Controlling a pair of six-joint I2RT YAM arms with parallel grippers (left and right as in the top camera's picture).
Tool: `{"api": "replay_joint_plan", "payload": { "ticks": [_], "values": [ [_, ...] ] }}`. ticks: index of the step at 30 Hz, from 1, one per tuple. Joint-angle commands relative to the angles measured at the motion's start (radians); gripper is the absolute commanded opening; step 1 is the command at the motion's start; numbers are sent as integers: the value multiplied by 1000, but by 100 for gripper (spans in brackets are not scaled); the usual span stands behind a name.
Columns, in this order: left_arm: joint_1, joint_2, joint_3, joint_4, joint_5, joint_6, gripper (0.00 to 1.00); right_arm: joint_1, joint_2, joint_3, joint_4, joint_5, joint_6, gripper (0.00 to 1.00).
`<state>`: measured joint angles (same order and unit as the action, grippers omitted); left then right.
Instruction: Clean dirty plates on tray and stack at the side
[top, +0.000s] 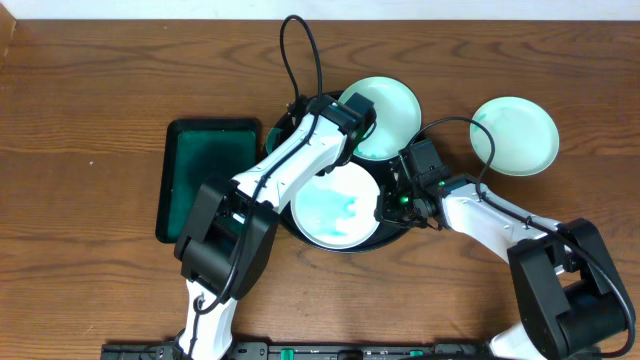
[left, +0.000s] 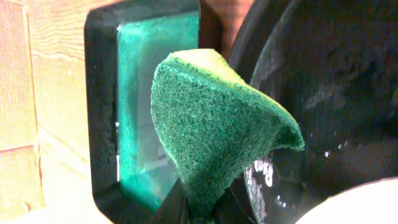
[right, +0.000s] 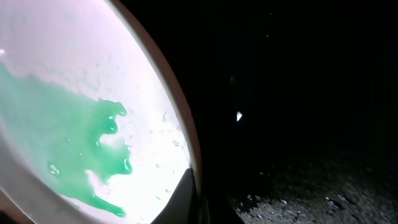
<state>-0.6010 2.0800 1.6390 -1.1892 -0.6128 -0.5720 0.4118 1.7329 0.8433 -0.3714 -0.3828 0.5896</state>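
The round black tray (top: 286, 130) sits mid-table. On it lies a plate with teal smears (top: 338, 205). Its right rim is pinched by my right gripper (top: 392, 205). In the right wrist view the gripper (right: 198, 208) is shut on that plate's rim (right: 146, 165) over the tray (right: 311, 124). A second plate (top: 390, 112) rests at the tray's far right. A third plate (top: 514, 135) lies on the bare wood to the right. My left gripper (top: 350, 120), over the tray's far part, is shut (left: 205, 211) on a green sponge (left: 217, 124). A plate edge (left: 367, 202) and the tray (left: 329, 93) show beside it.
A rectangular dark green tray (top: 170, 180) holding teal liquid stands left of the round tray, and it also shows in the left wrist view (left: 99, 124). Both arms cross over the round tray. Bare wood tabletop (top: 90, 100) surrounds everything.
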Motion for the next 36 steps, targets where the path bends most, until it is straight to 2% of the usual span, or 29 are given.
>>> {"api": "replay_joint_plan", "payload": {
  "ticks": [1,10,19,28,36],
  "values": [
    [1,11,39,-23,45,-2,7,-5,-15,6,-44,98,-88,1],
    [46,11,41,-18,207,23,7,2,-163,137,-231,269,-266,1],
    [115,11,41,-9,344,49,7,61,-226,257,-365,544,-337,1],
    [120,11,41,-2,352,68,7,184,-227,383,-464,894,-349,1],
    [120,11,41,6,367,71,7,303,-228,465,-504,1205,-441,1]
  ]
}}
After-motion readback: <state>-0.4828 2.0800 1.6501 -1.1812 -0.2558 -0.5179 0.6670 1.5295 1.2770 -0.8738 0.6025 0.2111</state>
